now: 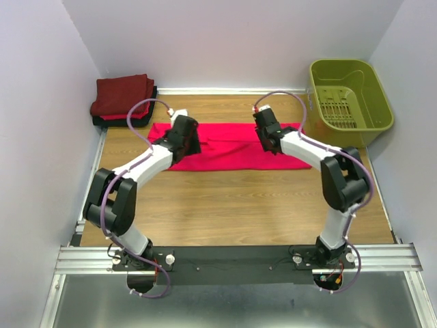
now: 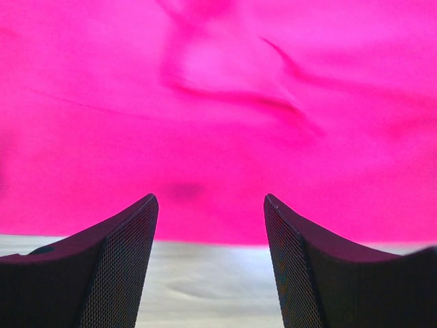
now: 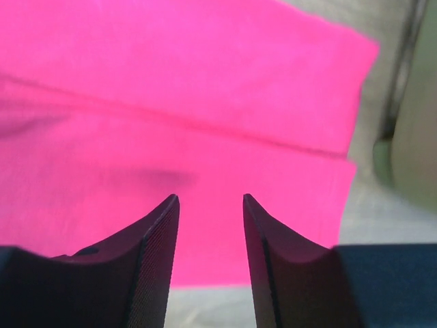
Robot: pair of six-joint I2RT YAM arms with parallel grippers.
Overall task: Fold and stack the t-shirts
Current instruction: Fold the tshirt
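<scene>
Pink-red cloth: shirt [image 1: 232, 145], already narrowed to a long strip, flat on table [image 1: 232, 205], centre toward 12 o'clock, long axis 9 to 3. Rumpled at the 9 o'clock part; a lengthwise fold line plain at the 3 o'clock part.

Dark maroon, red and black cloth: stack [image 1: 123, 99], folded, at 10 o'clock, just beside the strip's 9 o'clock end. Touching or not: cannot tell.

Left gripper [image 2: 211, 199]: low over the strip's 9 o'clock part, tips at its near edge, jaws wide, nothing between them.

Right gripper [image 3: 211, 198]: low over the 3 o'clock part, close to that end, jaws parted less widely, likewise empty.

Olive plastic: basket [image 1: 345, 62], at 2 o'clock, near the strip's end. No part of the job.

Step in hand, as judged: cross-fold of the strip into a compact packet, ahead of transfer to the stack.

Method, recommended:
- Flatten the 9 o'clock rumple first, or expect a lumpy packet.
- Pinch every layer at the near edge, not the top one alone.
- Close fully before any lift.
- Raise only enough to clear the cloth beneath.
- Carry one end over the other with edges matched, the far end pinned meanwhile.
- Keep the 3 o'clock swing clear of the basket.
</scene>
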